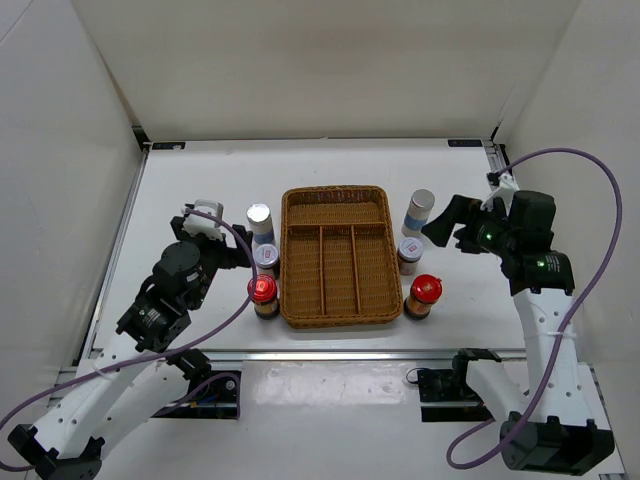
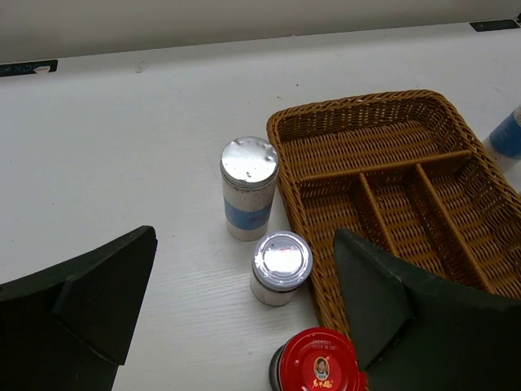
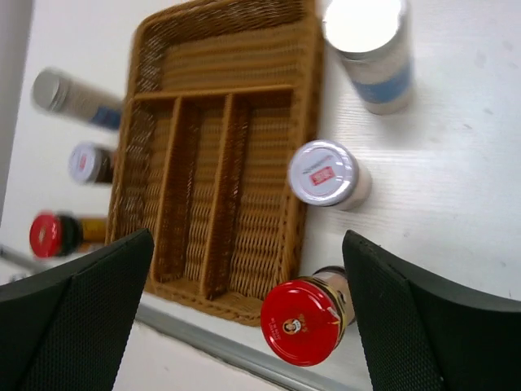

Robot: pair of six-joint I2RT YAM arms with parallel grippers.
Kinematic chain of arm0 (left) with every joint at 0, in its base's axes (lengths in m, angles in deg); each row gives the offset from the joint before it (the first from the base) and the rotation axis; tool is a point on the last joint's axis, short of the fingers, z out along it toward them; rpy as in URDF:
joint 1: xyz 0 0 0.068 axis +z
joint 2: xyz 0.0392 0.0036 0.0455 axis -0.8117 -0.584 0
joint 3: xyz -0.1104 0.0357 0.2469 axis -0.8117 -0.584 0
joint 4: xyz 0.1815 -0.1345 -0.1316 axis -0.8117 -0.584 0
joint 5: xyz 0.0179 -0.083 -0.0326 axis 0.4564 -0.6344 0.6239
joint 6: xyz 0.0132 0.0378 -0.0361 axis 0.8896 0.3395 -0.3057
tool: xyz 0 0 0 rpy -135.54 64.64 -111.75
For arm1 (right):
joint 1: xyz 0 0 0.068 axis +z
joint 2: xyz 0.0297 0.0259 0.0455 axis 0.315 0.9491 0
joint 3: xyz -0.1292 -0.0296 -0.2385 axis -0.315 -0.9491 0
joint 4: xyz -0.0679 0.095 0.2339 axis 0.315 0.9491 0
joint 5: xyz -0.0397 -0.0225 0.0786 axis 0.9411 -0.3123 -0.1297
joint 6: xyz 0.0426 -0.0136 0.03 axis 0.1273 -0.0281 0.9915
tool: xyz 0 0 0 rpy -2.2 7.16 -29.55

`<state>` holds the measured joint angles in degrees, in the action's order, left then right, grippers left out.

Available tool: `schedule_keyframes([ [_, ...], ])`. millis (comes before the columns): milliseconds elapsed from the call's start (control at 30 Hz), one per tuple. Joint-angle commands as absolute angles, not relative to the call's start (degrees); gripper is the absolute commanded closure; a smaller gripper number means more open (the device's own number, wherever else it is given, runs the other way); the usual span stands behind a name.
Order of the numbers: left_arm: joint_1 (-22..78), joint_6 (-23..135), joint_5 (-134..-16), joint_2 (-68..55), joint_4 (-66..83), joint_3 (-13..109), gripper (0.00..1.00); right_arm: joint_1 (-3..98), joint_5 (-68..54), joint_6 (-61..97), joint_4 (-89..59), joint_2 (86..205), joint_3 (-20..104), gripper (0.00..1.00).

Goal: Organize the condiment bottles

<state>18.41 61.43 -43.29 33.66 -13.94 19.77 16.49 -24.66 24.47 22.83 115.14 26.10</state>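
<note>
The left arm was held high, its left gripper (image 1: 232, 256) spread wide and empty, aimed at three bottles standing in a row: tall silver-capped white-blue bottle (image 1: 260, 222), short brown silver-lidded jar (image 1: 265, 260), dark red-capped bottle (image 1: 264, 294). Just beside them lay the brown wicker divided tray (image 1: 335, 191). Along its right rim stood a second tall bottle (image 1: 420, 210), second brown jar (image 1: 410, 255) and second red-capped bottle (image 1: 424, 295). The right gripper (image 1: 441, 225) hovered there, wide open, gripping nothing.

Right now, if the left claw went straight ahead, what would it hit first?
Probably the short silver-lidded jar, which sits between the left claw's open fingers; depth is unclear.
</note>
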Motion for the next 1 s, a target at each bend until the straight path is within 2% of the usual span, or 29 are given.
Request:
schedule_keyframes([
  [0,18.14,61.80,-41.31,34.12,-14.63,19.36,0.00,16.69,-10.47,36.56,22.56,116.78,27.82,0.00],
  [67,18.14,62.41,-41.31,34.72,-14.63,19.35,0.00,16.17,-6.53,39.06,24.43,119.07,29.05,0.00],
  [167,18.14,62.42,-40.78,35.25,-14.63,18.82,0.00,16.68,-14.76,32.12,24.43,122.42,30.38,0.00],
  [400,18.14,63.56,-40.08,35.96,-13.31,16.54,0.00,17.83,-10.93,30.88,19.07,113.20,24.14,0.00],
  [700,18.14,63.56,-38.85,35.96,-12.09,15.39,0.00,17.83,-8.02,29.12,21.26,116.35,23.52,0.00],
  [800,18.14,63.56,-38.85,35.96,-12.08,15.39,0.00,19.40,-8.02,29.12,20.65,121.18,25.53,0.00],
  [967,18.14,64.09,-38.32,35.96,-12.08,14.87,0.00,24.59,0.05,29.12,21.97,133.22,34.83,0.00],
])
